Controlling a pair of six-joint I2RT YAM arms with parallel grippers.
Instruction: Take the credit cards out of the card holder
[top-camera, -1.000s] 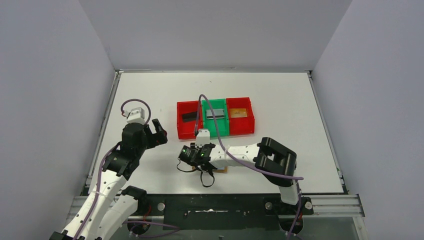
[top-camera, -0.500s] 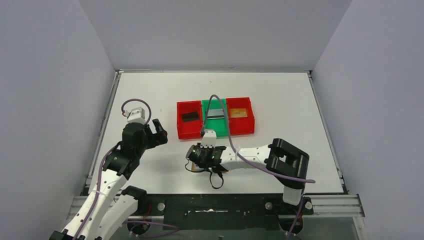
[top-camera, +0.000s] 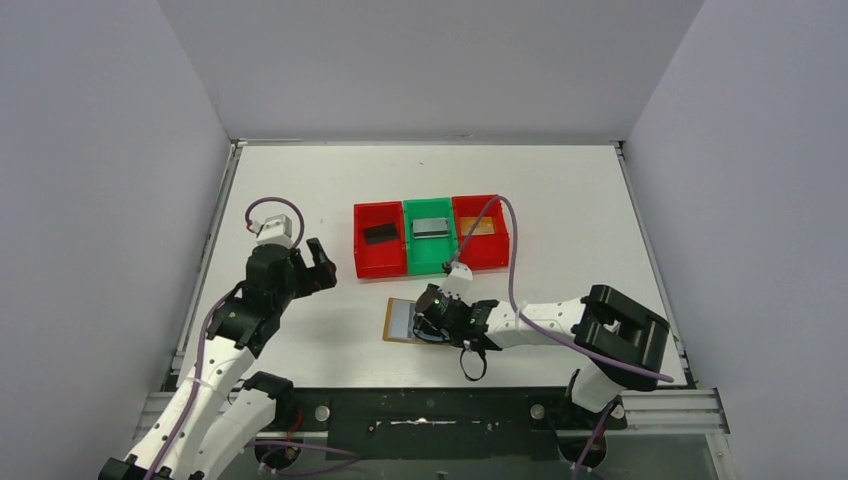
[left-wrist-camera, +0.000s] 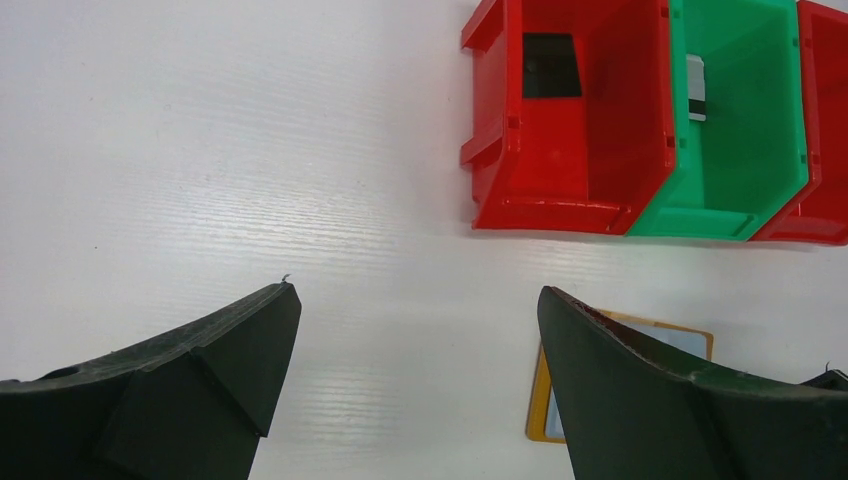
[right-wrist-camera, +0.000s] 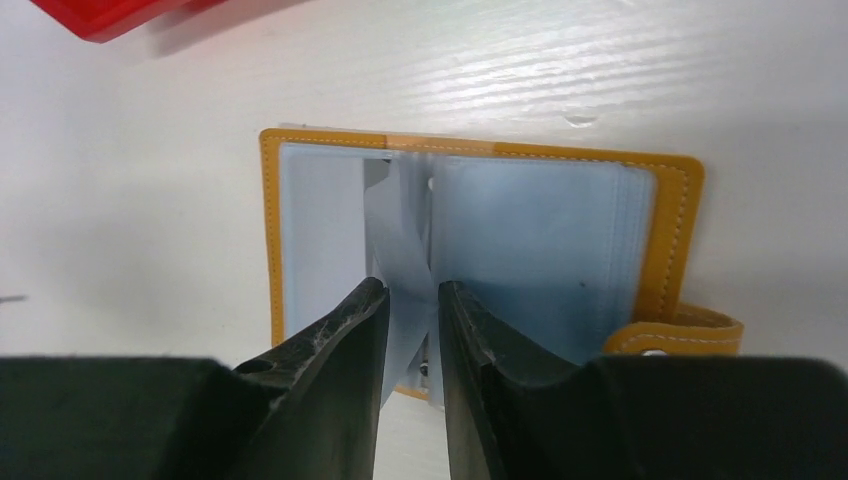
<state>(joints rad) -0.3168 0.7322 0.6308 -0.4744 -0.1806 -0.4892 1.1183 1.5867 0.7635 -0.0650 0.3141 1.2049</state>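
Note:
The orange-tan card holder (top-camera: 402, 322) lies open on the table in front of the bins, pale blue-grey panels up (right-wrist-camera: 540, 230); its tab points right. My right gripper (right-wrist-camera: 410, 290) sits low over the holder's right half (top-camera: 432, 322), jaws nearly together on a pale plastic sleeve leaf (right-wrist-camera: 398, 235) standing at the spine. No credit card shows inside the holder. A black card (top-camera: 381, 233), a grey card (top-camera: 431, 227) and a tan card (top-camera: 478, 227) lie in the bins. My left gripper (top-camera: 312, 265) hovers open to the left, nothing between its fingers (left-wrist-camera: 418, 290); the holder's edge (left-wrist-camera: 545, 390) peeks beside its right finger.
Three joined bins stand mid-table: a red one (top-camera: 375, 262), a green one (top-camera: 432, 265), a red one (top-camera: 495, 258). The right arm's purple cable loops over the right red bin. Grey walls enclose the white table.
My right arm has swung to the right, uncovering the left panel of the open holder. Its jaws have narrowed onto the sleeve leaf. The left arm has stayed put.

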